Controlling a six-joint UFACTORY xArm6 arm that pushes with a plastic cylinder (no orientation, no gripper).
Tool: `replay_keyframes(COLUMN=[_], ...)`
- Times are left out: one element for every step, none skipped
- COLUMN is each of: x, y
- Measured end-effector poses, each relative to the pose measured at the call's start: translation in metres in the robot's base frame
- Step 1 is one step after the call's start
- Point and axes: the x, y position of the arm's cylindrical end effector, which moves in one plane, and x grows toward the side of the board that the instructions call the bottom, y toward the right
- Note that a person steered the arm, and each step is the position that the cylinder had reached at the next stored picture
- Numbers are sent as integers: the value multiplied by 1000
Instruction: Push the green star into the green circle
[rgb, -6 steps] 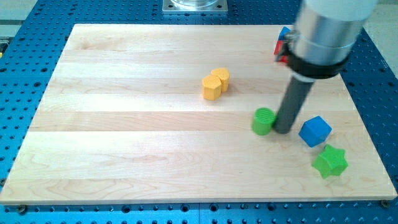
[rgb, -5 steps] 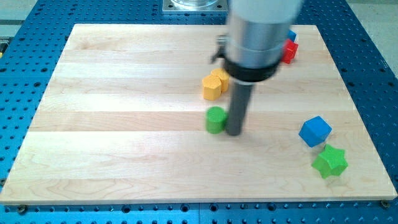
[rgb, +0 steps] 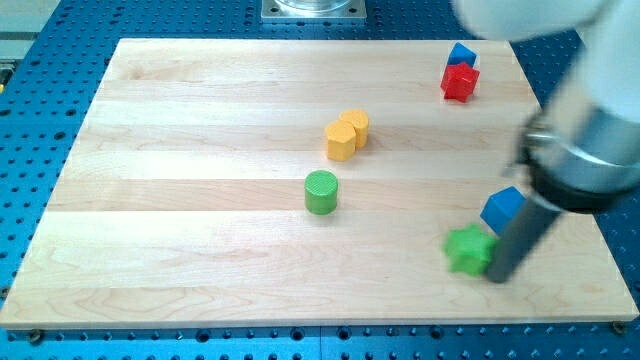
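- Down at the view's lower right, my tip (rgb: 503, 277) rests on the worktop (rgb: 180, 250), touching or just beside the right flank of the green star (rgb: 468, 249).
- No pincer exists on this arm; it ends in a plain rod, so nothing opens, closes or holds.
- Just behind the rod, toward the view's top, sits the blue cube (rgb: 503, 209), partly hidden by the arm.
- Well to the left of my tip and somewhat toward the view's top stands the green circle (rgb: 321, 191), with bare wood between it and the star.
- Beyond it lie the two yellow blocks (rgb: 346, 135), touching each other; a red block (rgb: 460, 82) and a small blue block (rgb: 461, 54) sit far toward the view's top.
- Pushing well probably means staying behind the star's centre on the line to the circle, steering up-left, since an off-centre push may spin the star away.
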Motion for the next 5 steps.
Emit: replay_keyframes(x=[-22,-53,-59,-68,-70], y=[-67,-71,-138,-142,-149])
